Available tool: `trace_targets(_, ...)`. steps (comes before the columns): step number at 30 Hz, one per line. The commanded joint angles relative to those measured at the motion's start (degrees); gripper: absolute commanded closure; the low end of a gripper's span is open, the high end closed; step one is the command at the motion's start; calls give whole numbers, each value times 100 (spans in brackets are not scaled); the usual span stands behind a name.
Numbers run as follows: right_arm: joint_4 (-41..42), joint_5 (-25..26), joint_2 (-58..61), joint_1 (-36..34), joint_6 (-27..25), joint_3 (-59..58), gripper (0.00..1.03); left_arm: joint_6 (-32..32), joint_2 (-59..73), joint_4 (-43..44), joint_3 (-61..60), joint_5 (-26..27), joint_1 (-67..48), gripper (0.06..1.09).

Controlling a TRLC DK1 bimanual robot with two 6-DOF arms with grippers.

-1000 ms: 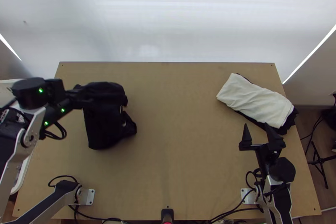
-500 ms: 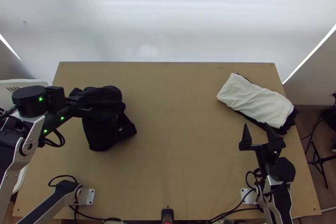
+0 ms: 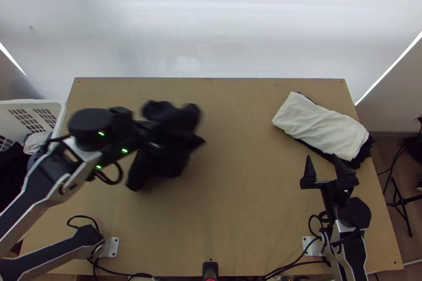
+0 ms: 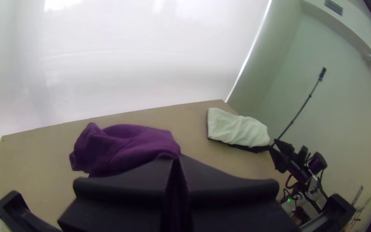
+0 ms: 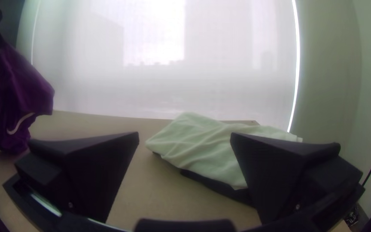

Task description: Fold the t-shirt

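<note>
Over the left part of the table, the left gripper (image 3: 153,132) holds a bunched dark t-shirt (image 3: 171,146), which hangs down from it. In the left wrist view my left gripper (image 4: 176,165) is shut on the t-shirt (image 4: 125,144), which looks purple there and bulges out beyond the fingertips. My right gripper (image 3: 326,162) stands open at the table's right side, near the folded cloths. In the right wrist view the right gripper (image 5: 184,139) has nothing between its fingers, and the hanging t-shirt (image 5: 16,96) shows a pale mark on its side.
A folded white cloth (image 3: 322,127) lies on a dark folded cloth (image 3: 364,157) at the table's right rear. Beyond the left edge stands a white basket (image 3: 55,107) with clothes inside. The table's (image 3: 242,186) middle lies between the t-shirt and the right gripper.
My left arm has swung rightward over the table, carrying the t-shirt toward the middle. More of the basket has come into sight. The right arm has kept still.
</note>
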Motion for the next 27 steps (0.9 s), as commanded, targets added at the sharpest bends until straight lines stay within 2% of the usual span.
trace_targets(1, 1, 0, -3, 2, -1, 1, 4, -236, 486, 474, 188, -61, -1261, 105)
trace_targets(7, 1, 0, 5, 2, -1, 1, 4, -508, 785, 588, 496, -70, -1367, 105)
trace_targets(12, 1, 0, -3, 2, -1, 1, 4, -201, 380, 518, -374, -17, -593, 105)
trace_targets(17, 1, 0, 5, 2, 8, 1, 4, 1, -217, 597, -1939, 844, 681, 105)
trace_targets(22, 1, 0, -3, 2, -1, 1, 4, 309, -244, 1239, -3380, 1029, 1745, 105)
trace_targets(27, 1, 0, -3, 2, -1, 1, 4, 731, -358, 1177, -3697, 1653, 3098, 105)
